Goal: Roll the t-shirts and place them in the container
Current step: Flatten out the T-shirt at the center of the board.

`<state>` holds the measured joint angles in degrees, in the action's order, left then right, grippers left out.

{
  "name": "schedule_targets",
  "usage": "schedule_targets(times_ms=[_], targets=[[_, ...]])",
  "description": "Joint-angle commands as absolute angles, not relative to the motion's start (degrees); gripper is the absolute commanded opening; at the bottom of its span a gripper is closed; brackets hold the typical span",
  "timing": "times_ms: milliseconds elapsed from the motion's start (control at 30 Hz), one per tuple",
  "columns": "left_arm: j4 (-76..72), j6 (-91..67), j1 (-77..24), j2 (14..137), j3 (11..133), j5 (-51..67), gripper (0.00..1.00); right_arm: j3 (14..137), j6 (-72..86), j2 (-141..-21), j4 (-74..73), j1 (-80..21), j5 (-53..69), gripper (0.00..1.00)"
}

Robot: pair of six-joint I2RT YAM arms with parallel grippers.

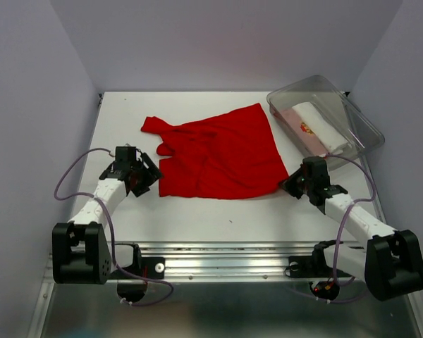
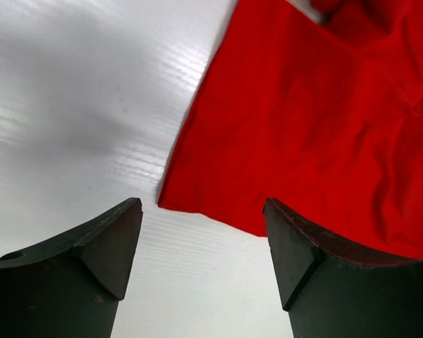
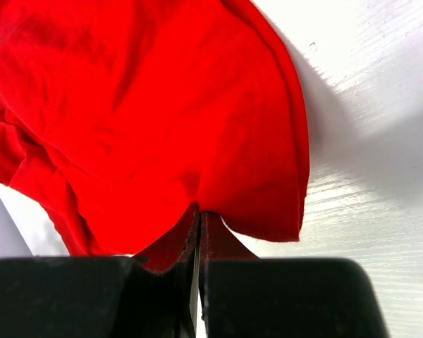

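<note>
**Ana:** Where was the red t-shirt (image 1: 218, 155)?

**Ben:** It lay spread on the white bench (image 1: 197, 215), just beside the clear bin (image 1: 372, 137), on the side of the bin toward the left arm. The cloth was creased, and 1 sleeve pointed away from the bin.

**Ana:** And inside the bin?

**Ben:** 2 rolls lay side by side: a white roll (image 1: 323, 121) and a pale pink roll (image 1: 298, 129) with small red print.

**Ana:** What was the right end effector (image 3: 199, 218) doing?

**Ben:** It sat at the shirt's near corner, the one closest to the bin. Its fingers were pressed together, pinching the hem. In its wrist view the red cloth rose to a small peak where they met.

**Ana:** And the left end effector (image 2: 204, 211)?

**Ben:** It was at the near corner farthest from the bin. Its fingers stood spread wide with nothing between them. That corner lay flat on the bench just beyond the gap. I could not tell whether 1 finger touched the cloth.
</note>
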<state>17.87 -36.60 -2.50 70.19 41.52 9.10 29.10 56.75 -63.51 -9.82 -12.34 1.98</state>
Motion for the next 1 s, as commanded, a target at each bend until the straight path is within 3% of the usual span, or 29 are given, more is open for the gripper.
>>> schedule_targets(times_ms=[0,467,500,567,700,967], targets=[[11.17,-39.29,-2.99,69.43,37.8,6.16,0.79,30.5,56.07,-64.07,-7.65,-12.04,2.02,0.01],[0.44,-37.97,-9.13,90.43,42.89,3.78,0.51,31.29,55.46,-64.25,-7.91,-12.04,2.64,0.01],[0.44,-38.14,-9.92,90.96,43.06,3.43,0.31,31.29,55.46,-64.34,-8.0,-12.04,2.64,0.01],[0.79,-38.76,-11.5,92.02,43.68,3.34,0.02,31.38,55.55,-64.42,-8.0,-12.04,2.72,0.01],[4.2,-40.07,-11.69,88.26,43.86,2.82,0.0,31.64,55.37,-64.42,-8.7,-12.04,2.46,0.01],[23.43,-44.73,-12.04,64.71,42.46,-3.6,0.0,31.9,55.02,-64.42,-9.4,-12.04,1.93,0.01]])
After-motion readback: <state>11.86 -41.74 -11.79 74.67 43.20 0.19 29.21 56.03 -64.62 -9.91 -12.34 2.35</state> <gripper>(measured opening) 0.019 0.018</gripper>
